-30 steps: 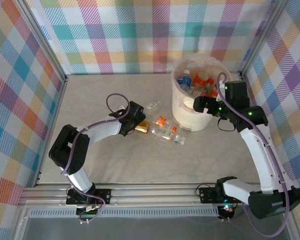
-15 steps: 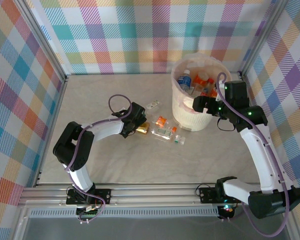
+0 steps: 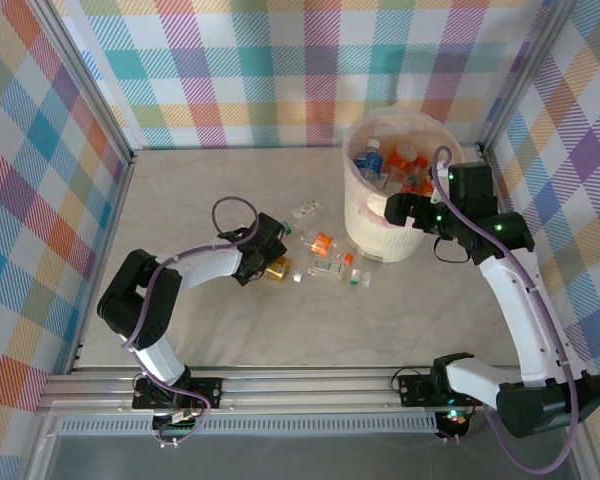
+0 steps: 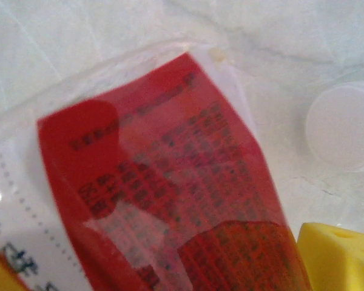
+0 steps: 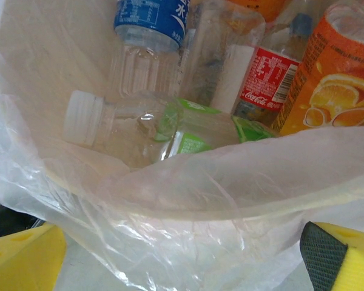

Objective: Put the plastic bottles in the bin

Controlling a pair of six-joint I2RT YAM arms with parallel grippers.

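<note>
Your left pincer [image 3: 271,265] is down at the counter [image 3: 230,330], left of the bin. Its yellow fingers [image 4: 337,254] are spread wide on either side of a red-labelled bottle [image 4: 170,182] lying flat between them. I cannot tell whether the pads touch the bottle. A white cap [image 4: 343,126] rests on the counter just beside that bottle.

Between this pincer and the bin, more loose bottles lie on the counter:
- a white-labelled bottle [image 3: 305,211], farther back
- an orange-labelled bottle [image 3: 323,242]
- a clear green-trimmed bottle [image 3: 332,267], nearest you

Your right pincer [image 5: 179,257] hangs over the near rim of the bin [image 3: 352,205]. Its fingers are fully apart and hold nothing, and the thin liner [image 5: 188,182] is draped just under them.

The bin stands at the far right of the counter, close to the back wall. Inside it are several bottles:
- a blue-labelled bottle [image 5: 150,15]
- a red cola bottle [image 5: 268,76]
- an orange juice bottle [image 5: 333,79]
- a clear bottle with green label [image 5: 170,124], lying on its side
</note>
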